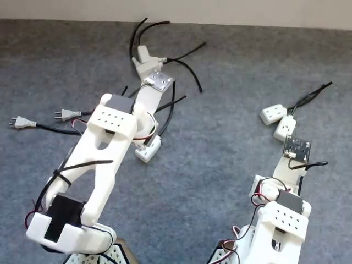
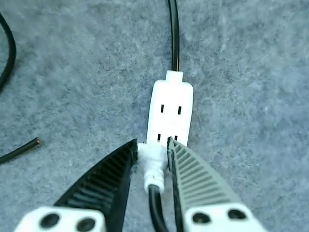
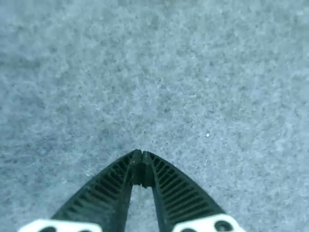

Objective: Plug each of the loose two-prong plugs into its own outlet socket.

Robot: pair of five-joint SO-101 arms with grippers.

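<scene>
Noting two loose plugs well left of the left arm (image 1: 104, 159): outer plug (image 1: 21, 122) and inner plug (image 1: 67, 114), flat on the grey surface (image 1: 220, 181), prongs turned away from the arm, black cords trailing back toward it. Beyond the arm's far end, loose black cables (image 1: 187, 69) fanned out.

Left wrist view: left end effector (image 2: 151, 144) clenched on a white held plug (image 2: 153, 162), gripped from both sides, cord running back between the jaws. Plug body butted against the near end of the white outlet socket (image 2: 171, 104). Two slot pairs on its top face. Socket cable (image 2: 173, 34) leaving its far end.

Well right of the left arm: white socket block (image 1: 273, 114), second white block (image 1: 285, 127) touching it; cannot tell whether that one is a socket.

Right end effector (image 3: 142, 166) clenched on nothing, tips meeting over bare surface.
</scene>
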